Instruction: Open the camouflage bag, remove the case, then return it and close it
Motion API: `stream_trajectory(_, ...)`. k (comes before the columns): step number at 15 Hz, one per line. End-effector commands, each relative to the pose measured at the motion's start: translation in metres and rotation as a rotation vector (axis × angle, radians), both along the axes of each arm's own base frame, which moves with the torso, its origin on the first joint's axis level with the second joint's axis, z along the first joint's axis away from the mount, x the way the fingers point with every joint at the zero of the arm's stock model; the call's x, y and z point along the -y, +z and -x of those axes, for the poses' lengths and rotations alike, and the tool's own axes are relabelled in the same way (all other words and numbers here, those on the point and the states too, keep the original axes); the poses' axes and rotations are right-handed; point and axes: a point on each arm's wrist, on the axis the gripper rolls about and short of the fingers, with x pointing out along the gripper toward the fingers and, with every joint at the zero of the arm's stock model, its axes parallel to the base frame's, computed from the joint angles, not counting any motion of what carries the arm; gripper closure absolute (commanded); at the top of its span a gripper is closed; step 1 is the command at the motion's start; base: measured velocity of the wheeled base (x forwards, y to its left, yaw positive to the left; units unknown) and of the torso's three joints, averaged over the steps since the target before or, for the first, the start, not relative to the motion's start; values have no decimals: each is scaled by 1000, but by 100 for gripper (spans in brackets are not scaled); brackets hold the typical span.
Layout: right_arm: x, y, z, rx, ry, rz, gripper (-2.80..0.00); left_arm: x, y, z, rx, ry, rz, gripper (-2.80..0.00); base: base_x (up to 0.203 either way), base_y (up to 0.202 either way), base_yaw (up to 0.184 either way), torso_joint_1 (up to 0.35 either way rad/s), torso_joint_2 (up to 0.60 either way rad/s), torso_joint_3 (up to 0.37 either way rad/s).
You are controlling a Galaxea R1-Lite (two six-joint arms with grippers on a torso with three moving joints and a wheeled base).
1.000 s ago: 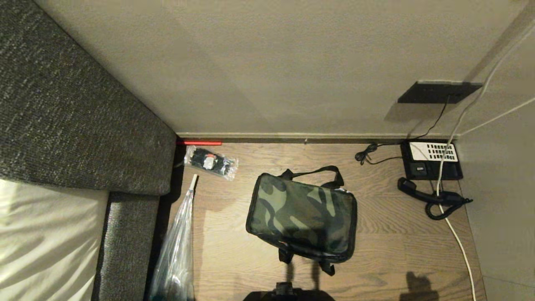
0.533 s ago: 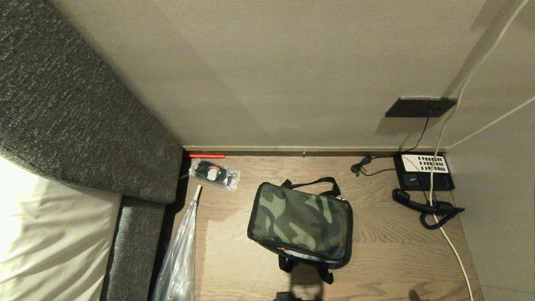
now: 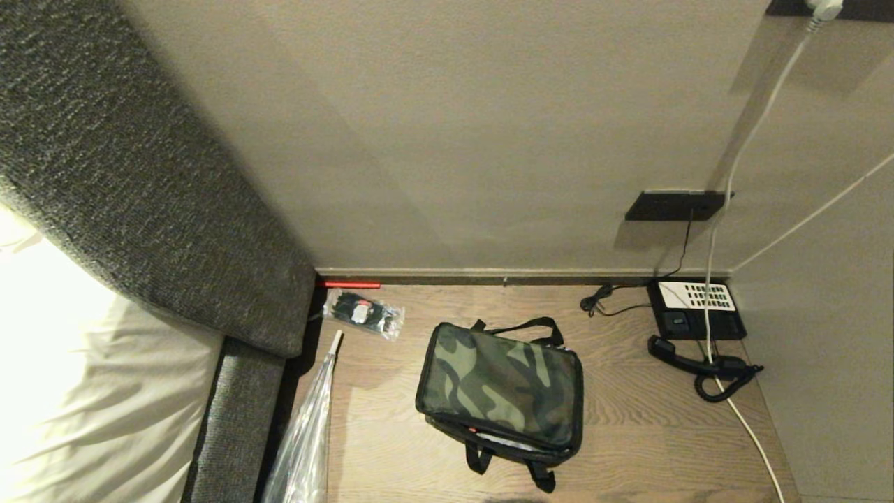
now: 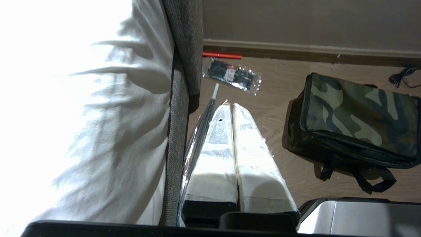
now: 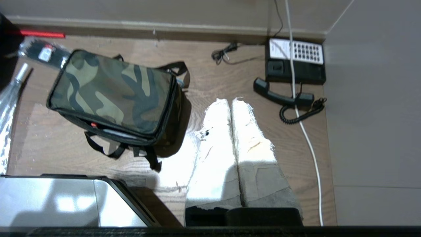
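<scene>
Wood floor [image 3: 628, 447] open around camouflage bag [image 3: 499, 383]; left claw [image 4: 233, 107], right claw [image 5: 231, 102] both pressed closed, empty

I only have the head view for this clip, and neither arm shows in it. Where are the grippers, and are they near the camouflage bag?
Observer: The left gripper hangs above the floor beside the bed's edge, shut, with the camouflage bag off to one side, untouched.
Operator: And the right one?
Observer: The right gripper is shut too, over bare floor between the bag and the desk phone, holding nothing.
Operator: From the head view the bag looks closed. Is it?
Observer: Not fully. The right wrist view shows a gap along its near edge, with a spot of red and something pale inside.
Operator: Is the case out?
Observer: No black case lies anywhere on the floor.
</scene>
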Motion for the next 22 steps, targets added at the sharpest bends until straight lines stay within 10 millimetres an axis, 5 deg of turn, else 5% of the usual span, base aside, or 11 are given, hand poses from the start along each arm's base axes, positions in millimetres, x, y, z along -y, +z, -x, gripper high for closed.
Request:
stream_trajectory(1, 0, 0, 0, -4, 2, 0, 0, 0, 0, 0, 0, 1, -1, 0, 0, 0, 0, 2, 7, 199)
stream_trajectory(22, 0, 0, 0, -7, -1, -9, 0, 0, 0, 0, 0, 1, 2, 0, 0, 0, 0, 3, 1, 202)
